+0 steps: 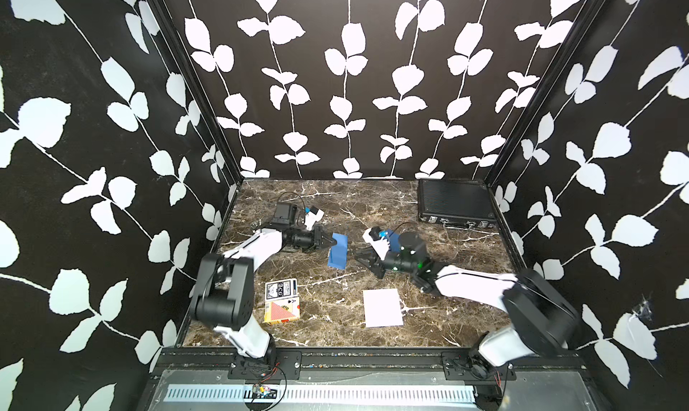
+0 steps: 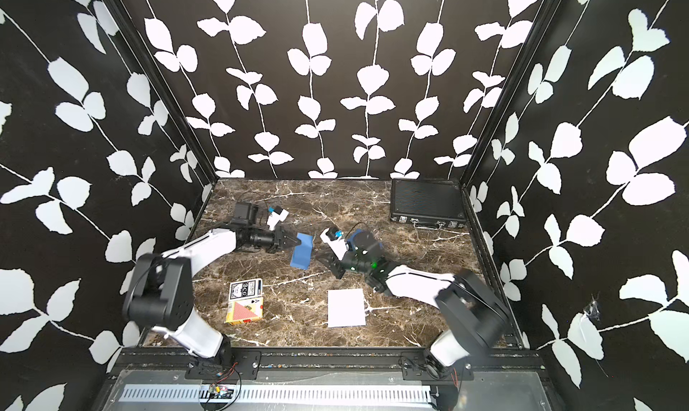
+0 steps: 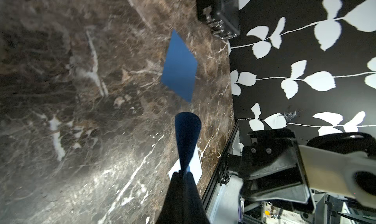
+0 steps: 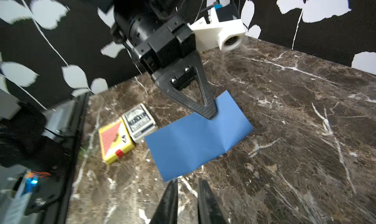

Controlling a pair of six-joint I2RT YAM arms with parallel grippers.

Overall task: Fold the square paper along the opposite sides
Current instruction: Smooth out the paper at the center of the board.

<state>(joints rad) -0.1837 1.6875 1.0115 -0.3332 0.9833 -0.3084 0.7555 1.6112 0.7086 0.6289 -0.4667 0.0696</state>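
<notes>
Fold underway: left tool grips the paper; right tool, ajar and empty beside it, should press the crease.

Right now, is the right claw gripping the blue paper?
No, the right claw shows only bare marble table between its tips, short of the blue paper, which the left claw pinches.

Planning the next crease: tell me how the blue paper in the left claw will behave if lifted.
Probably floppy: the blue paper shows bends and curls away from the left claw pinching one edge. Likely very light; that edge pinch alone seems to carry its raised part. It may slide easily on the polished marble table.
</notes>
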